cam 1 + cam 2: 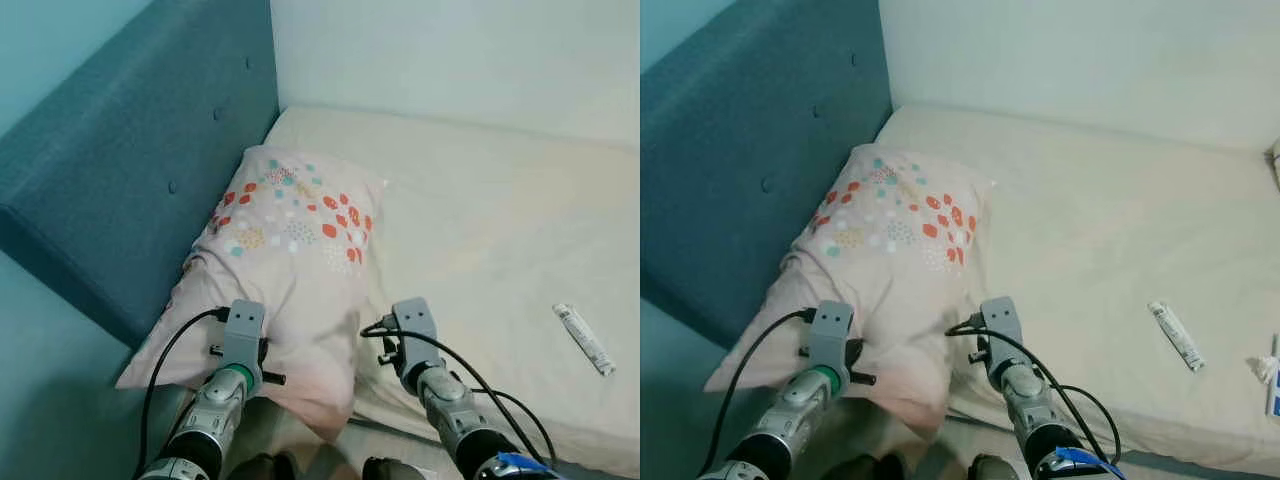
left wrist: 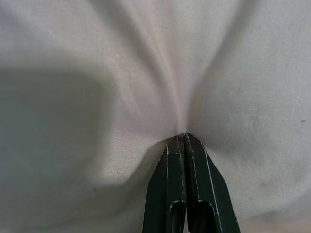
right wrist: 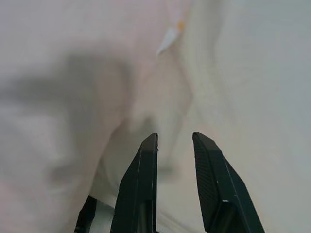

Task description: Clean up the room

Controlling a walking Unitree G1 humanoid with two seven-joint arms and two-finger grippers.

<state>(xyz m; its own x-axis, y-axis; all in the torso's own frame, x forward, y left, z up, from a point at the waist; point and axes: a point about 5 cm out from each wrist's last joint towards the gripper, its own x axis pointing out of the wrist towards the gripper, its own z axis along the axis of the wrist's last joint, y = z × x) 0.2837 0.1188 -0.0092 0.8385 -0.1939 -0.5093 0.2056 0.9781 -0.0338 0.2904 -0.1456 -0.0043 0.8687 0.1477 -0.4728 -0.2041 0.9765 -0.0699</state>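
A pale pink pillow [image 1: 290,250] with red, teal and yellow dots lies at the head of the bed, against the headboard. Its plain near end hangs over the mattress's front edge. In the left wrist view my left gripper [image 2: 184,135] is shut on a pinch of the pillow cloth [image 2: 160,73], which puckers at the fingertips. My right gripper [image 3: 175,137] is open at the pillow's right edge, where the pillow meets the cream sheet [image 3: 262,73]. Nothing is between its fingers.
A teal padded headboard [image 1: 130,170] runs along the left of the cream mattress [image 1: 480,210]. A small white tube [image 1: 583,338] lies on the sheet at the right. Small items [image 1: 1272,385] sit at the far right edge. A pale wall backs the bed.
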